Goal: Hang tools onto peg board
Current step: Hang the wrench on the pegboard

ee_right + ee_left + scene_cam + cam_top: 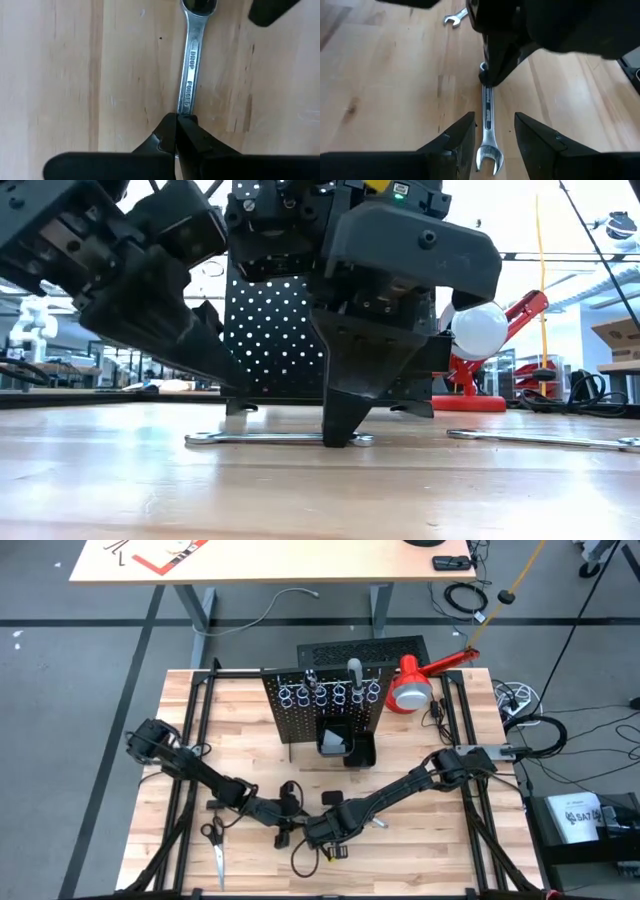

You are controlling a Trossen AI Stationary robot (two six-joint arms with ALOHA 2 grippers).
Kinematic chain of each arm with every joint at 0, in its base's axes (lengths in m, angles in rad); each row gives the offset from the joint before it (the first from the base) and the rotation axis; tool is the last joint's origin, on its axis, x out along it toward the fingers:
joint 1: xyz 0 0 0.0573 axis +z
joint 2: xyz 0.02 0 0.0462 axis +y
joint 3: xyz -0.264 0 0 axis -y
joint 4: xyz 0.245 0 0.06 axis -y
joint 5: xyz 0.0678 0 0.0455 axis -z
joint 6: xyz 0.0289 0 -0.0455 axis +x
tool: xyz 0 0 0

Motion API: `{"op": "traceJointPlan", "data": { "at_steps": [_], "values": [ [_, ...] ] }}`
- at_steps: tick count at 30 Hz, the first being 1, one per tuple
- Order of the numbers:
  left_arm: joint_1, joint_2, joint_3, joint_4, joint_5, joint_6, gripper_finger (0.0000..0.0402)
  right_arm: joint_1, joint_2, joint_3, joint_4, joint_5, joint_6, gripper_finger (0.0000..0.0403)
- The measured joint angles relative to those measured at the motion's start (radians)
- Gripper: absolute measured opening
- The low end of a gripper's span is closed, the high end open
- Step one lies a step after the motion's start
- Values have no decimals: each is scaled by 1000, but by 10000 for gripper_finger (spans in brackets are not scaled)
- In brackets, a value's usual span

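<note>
Right gripper (pixel 176 120) is down on the table (pixel 200 740) w/ its fingers pinched together on the shank of a silver wrench (pixel 190 75), which lies flat on the wood, roughly 6 o'clock from the peg board (pixel 320 710) in the high view. Low view shows the wrench (pixel 278 438) not lifted yet, the fingertips meeting right at it. Left gripper (pixel 492 135) sits just beside it, fingers apart, straddling the open-jaw end w/o touching as far as I can tell.

IMO the grip looks thin, just the tips on a narrow flat bar, so lift slow and straight up, watch for it swivelling. Then carry toward 12 o'clock to the silver rings (pixel 330 695) on the board, drop the end thru a ring. Left arm should prob back off first so they don't bump. A second wrench (pixel 545 440) lies near, at abt 3 o'clock in the low view.
</note>
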Motion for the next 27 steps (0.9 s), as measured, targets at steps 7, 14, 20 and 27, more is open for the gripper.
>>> {"op": "traceJointPlan", "data": {
  "at_steps": [7, 14, 20, 27],
  "values": [
    [-1, -12, 0, -70, 1, -8, 146, 1, 3, 30, -8, 21, 0, 0],
    [-8, -13, 0, -137, 37, -11, 146, 0, 8, 53, 0, 38, 0, 0],
    [-21, -3, 0, -138, 38, -18, 146, -1, 9, 56, 17, 42, 0, 0],
    [-21, 27, 2, -133, 34, -16, 146, -4, 4, 57, 19, 23, 3, 0]
  ]
}}
